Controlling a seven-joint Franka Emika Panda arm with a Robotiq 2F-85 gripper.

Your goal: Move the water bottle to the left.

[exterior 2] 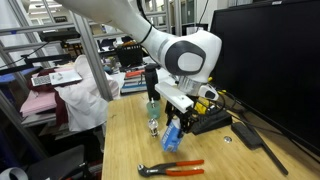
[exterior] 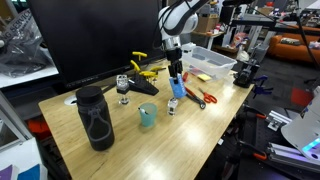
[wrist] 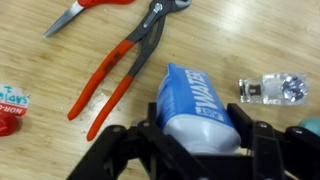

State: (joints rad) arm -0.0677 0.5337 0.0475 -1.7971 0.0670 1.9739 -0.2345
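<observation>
Pincer fingers closed against both sides of the water bottle, held tilted just beside red-handled pliers; contact with the tabletop indeterminable.

pliers on table, beside water bottle

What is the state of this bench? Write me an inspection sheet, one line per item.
Surface: light wooden table, no spills seen.
Job's things: small blue-and-white water bottle, between the jaws.
Clutter: red-handled pliers, red-handled scissors, short teal cup, large black bottle, white plastic bin.
Grippers: black Robotiq gripper, jaws shut on the water bottle.
Cables: black ones along the arm.
Surroundings: large black monitor behind the table; metal shelving.
</observation>
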